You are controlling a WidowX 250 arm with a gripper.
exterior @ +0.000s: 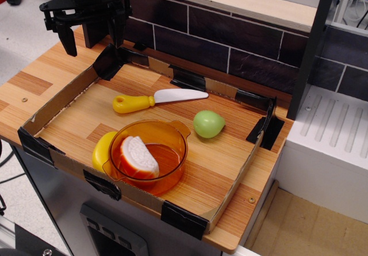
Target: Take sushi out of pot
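Observation:
The sushi (138, 156), half-round with a white ridged top and an orange-red side, lies inside the translucent orange pot (172, 134) at the front of the wooden tray. My black gripper (93, 37) hangs open and empty above the tray's back left corner, far from the pot, fingers pointing down.
A toy knife (155, 99) with a yellow handle lies behind the pot. A green pear-shaped toy (207, 123) sits to the pot's right. A yellow rounded toy (102, 151) touches the pot's left side. Low cardboard walls (57, 100) ring the tray. A dark brick wall (230, 43) stands behind.

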